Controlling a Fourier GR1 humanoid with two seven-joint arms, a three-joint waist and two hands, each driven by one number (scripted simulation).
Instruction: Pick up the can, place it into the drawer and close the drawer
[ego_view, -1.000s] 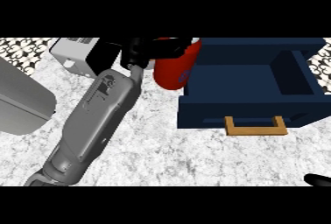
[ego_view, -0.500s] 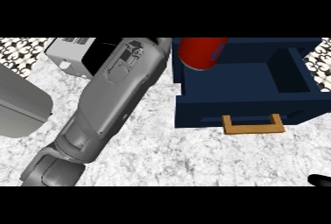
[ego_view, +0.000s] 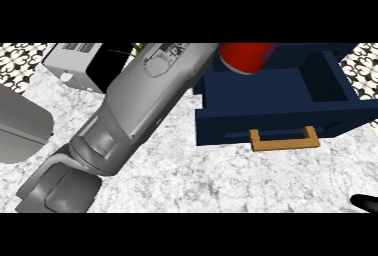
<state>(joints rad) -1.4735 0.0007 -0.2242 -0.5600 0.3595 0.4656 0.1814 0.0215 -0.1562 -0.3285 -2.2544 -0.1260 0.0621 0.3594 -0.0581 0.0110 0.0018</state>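
- Left hand itself is not seen; it is cut off past the far edge of the view, so spread vs. curled can't be told. Only the grey left forearm (ego_view: 136, 107) is shown, running diagonally from near-left up to far-centre.
- Right hand (ego_view: 365, 202) is seen only as a black tip at the near-right corner, low on the counter; finger state can't be told.
- Red can (ego_view: 247, 56) is found at the far edge, right beside the far end of the left forearm, over the far-left part of the open drawer's inside. Its top is cropped by the view edge. It is gripped by the left hand, not resting on the drawer floor.
- Dark blue drawer (ego_view: 277, 117) is pulled open, right of the forearm; a tan handle (ego_view: 284, 140) is mounted on its near face.
- White-and-black appliance (ego_view: 85, 65) is seen far-left, partly hidden behind the forearm.
- Grey rounded object (ego_view: 22, 127) is placed at the left edge.
- Everything is set on a marbled white counter (ego_view: 221, 180).
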